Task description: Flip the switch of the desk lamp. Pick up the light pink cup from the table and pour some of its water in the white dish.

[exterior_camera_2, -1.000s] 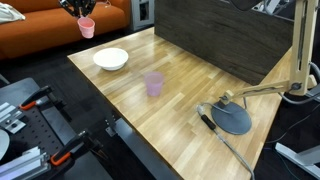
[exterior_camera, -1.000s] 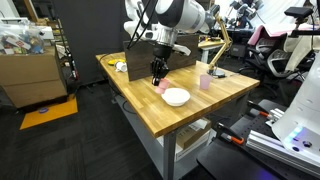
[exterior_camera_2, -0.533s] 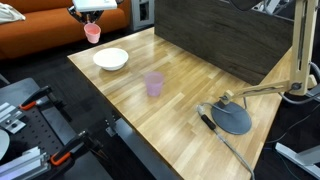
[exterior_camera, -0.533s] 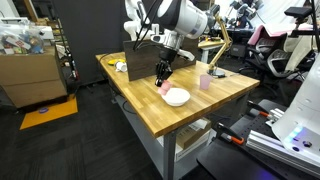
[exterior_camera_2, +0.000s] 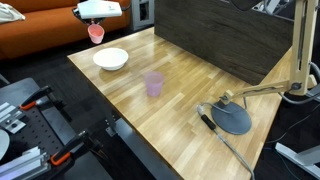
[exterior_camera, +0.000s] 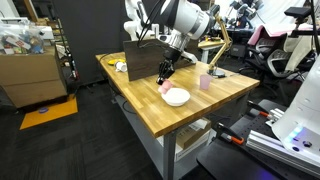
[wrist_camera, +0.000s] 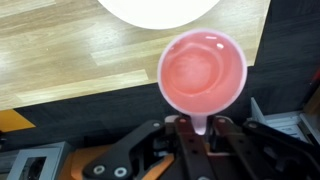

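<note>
Cup (wrist_camera: 202, 73) up in the air, held at the handle by the gripper (wrist_camera: 201, 125), fingers closed on it on the side nearest the wrist. Seen from the wrist as a full round mouth, so roughly upright and not yet tipped. Hanging above the edge of the table (wrist_camera: 60, 50), with the dish (wrist_camera: 160, 8) just beyond it, on the far side of the cup from the fingers. Same layout in both exterior views: cup (exterior_camera_2: 96, 32) under the gripper (exterior_camera_2: 97, 12), close beside the dish (exterior_camera_2: 111, 59) but not yet over it. Probably calls for a short carry straight ahead towards the dish, then a tilt away from the fingers to pour over the far lip. Small, squat, salmon-pink, glossy inside; water level hard to read. Dish shallow, round, plain white, far wider than the cup. Taller, paler tumbler (exterior_camera_2: 153, 83) well apart towards mid-table; lamp (exterior_camera_2: 232, 117) further off, its dark base near the opposite end.
</note>
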You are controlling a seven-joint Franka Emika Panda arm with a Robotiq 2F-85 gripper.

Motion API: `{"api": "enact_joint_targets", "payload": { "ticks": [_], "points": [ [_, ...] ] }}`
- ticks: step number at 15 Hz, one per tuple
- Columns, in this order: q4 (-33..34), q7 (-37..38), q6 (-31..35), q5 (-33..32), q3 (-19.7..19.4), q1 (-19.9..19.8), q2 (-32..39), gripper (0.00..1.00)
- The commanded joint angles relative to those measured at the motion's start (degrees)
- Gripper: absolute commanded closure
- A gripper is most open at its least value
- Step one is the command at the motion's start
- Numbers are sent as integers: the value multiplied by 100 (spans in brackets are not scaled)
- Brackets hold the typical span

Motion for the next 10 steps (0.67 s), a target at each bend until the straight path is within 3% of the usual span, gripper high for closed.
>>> {"api": "enact_joint_targets", "payload": {
  "ticks": [1,10],
  "points": [
    [-87,-536,10,599,-103,-6,-122,96],
    [-200,-1641,-107,1658,-189,-190,-176,96]
  ]
}}
